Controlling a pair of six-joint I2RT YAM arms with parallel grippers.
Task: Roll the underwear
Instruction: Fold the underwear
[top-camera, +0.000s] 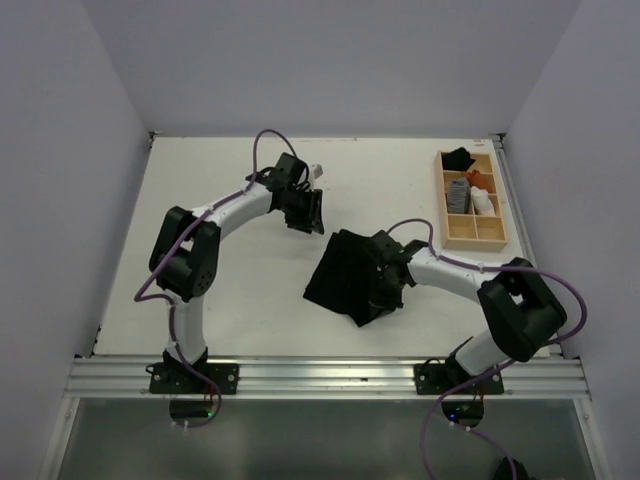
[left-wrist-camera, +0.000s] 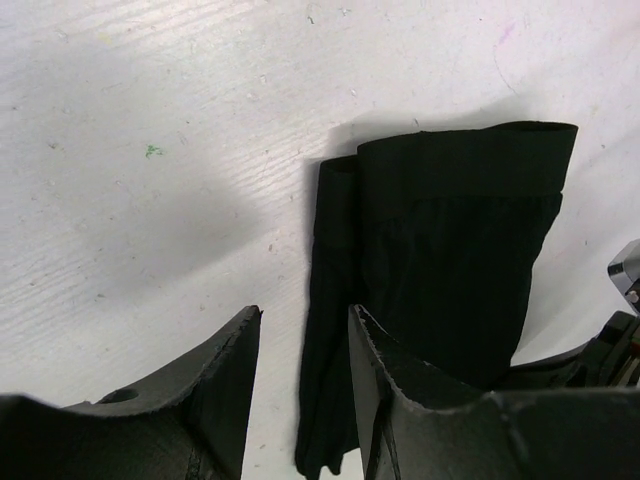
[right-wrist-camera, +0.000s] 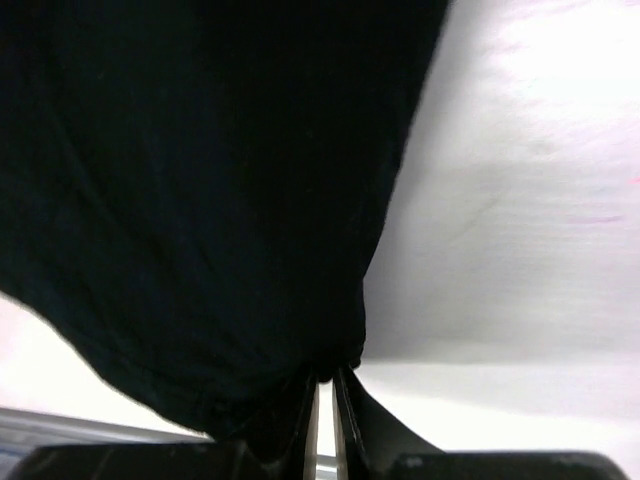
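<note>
L claw: fingers apart, nothing btwn them, just off the far-left edge of the underwear, not touching it. Underwear near middle of table, black, partly doubled over, well apart from the tray at far right. R claw: fingers almost closed, pinching a bunched hem on the cloth's right side. Prob. step: turning that edge over to start the roll. Best kept low w/ a firm pinch and carried straight across so layers stack even. Worth lowering L claw onto the free side to stop sliding. Risk: hem slipping out.
</note>
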